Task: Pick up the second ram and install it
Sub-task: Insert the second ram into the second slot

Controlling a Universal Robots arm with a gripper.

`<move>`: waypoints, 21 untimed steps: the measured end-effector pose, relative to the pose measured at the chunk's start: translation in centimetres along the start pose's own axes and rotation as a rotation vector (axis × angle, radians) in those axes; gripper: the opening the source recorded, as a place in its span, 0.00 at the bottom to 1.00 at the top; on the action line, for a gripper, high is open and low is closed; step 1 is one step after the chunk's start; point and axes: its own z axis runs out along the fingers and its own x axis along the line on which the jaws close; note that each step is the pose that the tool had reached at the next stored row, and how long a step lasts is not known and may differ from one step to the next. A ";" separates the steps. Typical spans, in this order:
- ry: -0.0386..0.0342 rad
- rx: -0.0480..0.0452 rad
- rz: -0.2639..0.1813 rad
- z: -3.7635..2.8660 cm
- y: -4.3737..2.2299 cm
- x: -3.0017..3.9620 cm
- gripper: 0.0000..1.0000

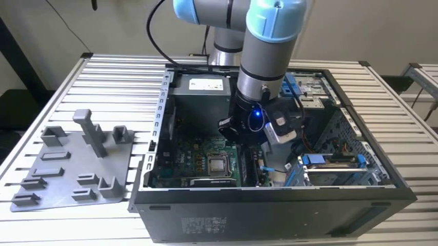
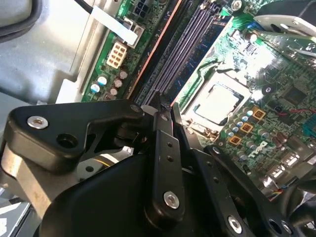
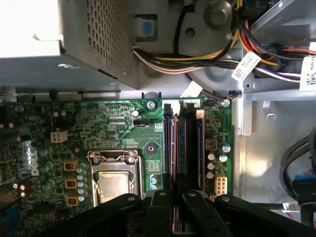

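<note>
The second ram (image 3: 172, 148) is a thin stick seen edge-on with a reddish top edge. It stands along the memory slot nearest the processor socket (image 3: 112, 182) on the green motherboard (image 1: 205, 164). My gripper (image 3: 174, 190) is down inside the open computer case. Its two black fingers are closed against the stick's sides, around the middle of the stick's length. In the second wrist view the fingertips (image 2: 160, 104) meet on the stick (image 2: 152, 49). In the exterior view the gripper (image 1: 262, 156) hangs over the board's right part. Whether the stick is fully seated cannot be told.
More dark memory slots (image 3: 190, 148) run parallel beside the stick. Bundled cables (image 3: 197, 61) and the grey power supply (image 1: 198, 97) lie beyond the slots. A drive cage (image 1: 335, 166) stands on the exterior view's right. The grey tray with posts (image 1: 68, 169) sits outside the case (image 1: 274, 215).
</note>
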 end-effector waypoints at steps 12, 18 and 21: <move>0.0000 -0.0001 0.002 0.31 -0.39 -0.04 0.14; 0.0000 -0.0004 0.003 0.45 -0.37 -0.17 0.14; 0.0000 -0.0006 0.003 0.54 -0.37 -0.21 0.14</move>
